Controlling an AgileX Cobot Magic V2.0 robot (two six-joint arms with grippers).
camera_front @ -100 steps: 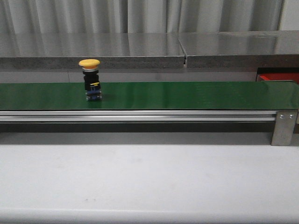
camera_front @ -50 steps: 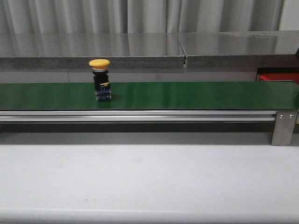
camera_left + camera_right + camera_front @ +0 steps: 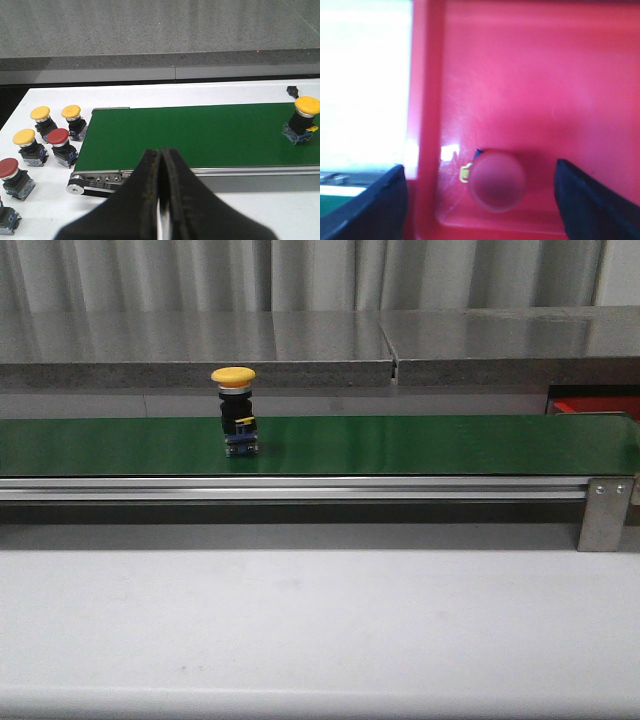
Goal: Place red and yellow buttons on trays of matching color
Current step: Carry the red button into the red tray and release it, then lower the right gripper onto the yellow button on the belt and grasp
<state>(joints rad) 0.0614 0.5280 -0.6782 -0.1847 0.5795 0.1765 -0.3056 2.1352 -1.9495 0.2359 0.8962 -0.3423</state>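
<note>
A yellow button (image 3: 233, 410) stands upright on the green belt (image 3: 420, 443), left of its middle; it also appears in the left wrist view as the yellow button (image 3: 303, 120) far along the belt. My left gripper (image 3: 160, 165) is shut and empty, hovering before the belt's near end. Several spare buttons stand beside that end: yellow ones (image 3: 40, 115) and red ones (image 3: 58, 137). A red button (image 3: 497, 181) sits inside the red tray (image 3: 530, 75), near its corner. My right gripper (image 3: 480, 172) hangs open over it, fingers well apart on either side, not touching.
The red tray (image 3: 595, 405) peeks out behind the belt's right end. A silver rail (image 3: 300, 488) and bracket (image 3: 605, 512) run along the belt's front. A steel shelf (image 3: 300, 340) crosses behind. The white table (image 3: 320, 630) lies in front.
The yellow button has travelled to the right along the belt. Nothing else visibly moved.
</note>
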